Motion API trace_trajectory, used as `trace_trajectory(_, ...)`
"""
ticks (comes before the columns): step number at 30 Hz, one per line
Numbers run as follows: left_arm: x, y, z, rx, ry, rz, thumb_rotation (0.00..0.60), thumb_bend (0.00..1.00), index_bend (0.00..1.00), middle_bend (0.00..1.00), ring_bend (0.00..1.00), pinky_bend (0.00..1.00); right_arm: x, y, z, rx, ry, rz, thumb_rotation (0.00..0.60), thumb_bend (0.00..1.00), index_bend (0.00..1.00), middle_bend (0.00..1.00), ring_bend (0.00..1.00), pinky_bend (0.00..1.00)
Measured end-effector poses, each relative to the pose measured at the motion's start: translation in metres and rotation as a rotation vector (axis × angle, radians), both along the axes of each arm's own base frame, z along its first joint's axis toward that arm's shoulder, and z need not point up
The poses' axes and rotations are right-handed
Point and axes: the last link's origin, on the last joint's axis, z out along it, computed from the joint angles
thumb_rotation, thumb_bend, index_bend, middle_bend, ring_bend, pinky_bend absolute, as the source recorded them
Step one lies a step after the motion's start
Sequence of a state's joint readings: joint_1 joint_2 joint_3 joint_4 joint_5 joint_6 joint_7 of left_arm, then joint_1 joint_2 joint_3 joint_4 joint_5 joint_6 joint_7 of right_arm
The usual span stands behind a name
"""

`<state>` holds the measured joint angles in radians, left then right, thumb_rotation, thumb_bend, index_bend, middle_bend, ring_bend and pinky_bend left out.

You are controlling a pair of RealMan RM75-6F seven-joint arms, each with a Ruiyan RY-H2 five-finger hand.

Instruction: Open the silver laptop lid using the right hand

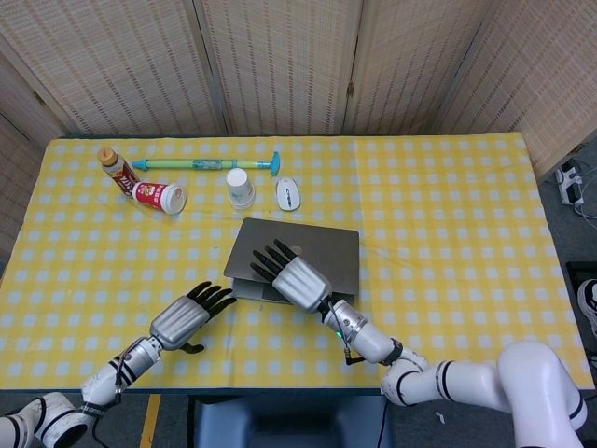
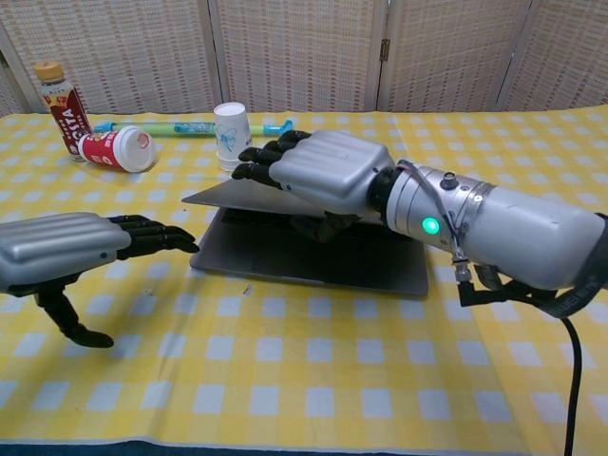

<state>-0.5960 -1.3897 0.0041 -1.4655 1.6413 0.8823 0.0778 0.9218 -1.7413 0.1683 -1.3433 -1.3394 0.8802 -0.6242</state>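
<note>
A thin silver laptop (image 1: 308,257) lies near the middle of the desk (image 1: 448,215), which is covered in a yellow and white checked cloth. Its lid (image 2: 233,197) is lifted a little way off the dark base (image 2: 285,255), so a narrow wedge of space shows at the front edge.

The right hand (image 1: 291,276), silver with black fingers, grips the lid at its front edge. Its fingers (image 2: 261,161) lie spread over the top of the lid, and its thumb (image 2: 318,226) is tucked beneath, between lid and base. A green light glows on its wrist in the chest view.

The left hand (image 1: 188,315) is near the front edge of the desk, just to the left of the laptop and apart from it. It holds nothing. Its fingers (image 2: 152,236) are stretched out and apart, pointing toward the laptop's left corner, with the thumb hanging down.

Behind the laptop, toward the back edge, a small white paper cup (image 1: 240,187) stands upside down. A white computer mouse (image 1: 288,193) sits just beside it. A long green and blue tube-shaped toy (image 1: 205,164) lies along the back edge. Toward the back left corner, a red and white cup (image 1: 159,196) lies on its side. A brown bottle with a tan cap (image 1: 118,170) is right by it.
</note>
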Motion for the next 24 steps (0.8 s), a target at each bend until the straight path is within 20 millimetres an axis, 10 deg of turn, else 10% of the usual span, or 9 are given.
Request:
trace_trajectory(4, 0.004, 0.007, -0.006, -0.039, 0.011, 0.032, 0.6, 0.27, 0.0, 0.05, 0.03, 0.0, 0.0, 0.0, -0.001, -0.005, 0.01, 0.002, 0.6, 0.59, 0.0, 0.0, 0.0, 0.0)
trace_trajectory(10, 0.011, 0.018, -0.005, -0.088, 0.003, 0.08, 0.6, 0.63, 0.0, 0.05, 0.01, 0.0, 0.001, 0.0, 0.0, -0.007, 0.01, 0.003, 0.6, 0.59, 0.0, 0.0, 0.0, 0.0)
trace_trajectory(24, 0.014, 0.036, -0.016, -0.118, 0.017, 0.138, 0.507, 0.84, 0.0, 0.05, 0.01, 0.0, 0.002, -0.001, -0.002, -0.008, 0.017, 0.006, 0.6, 0.59, 0.0, 0.0, 0.0, 0.0)
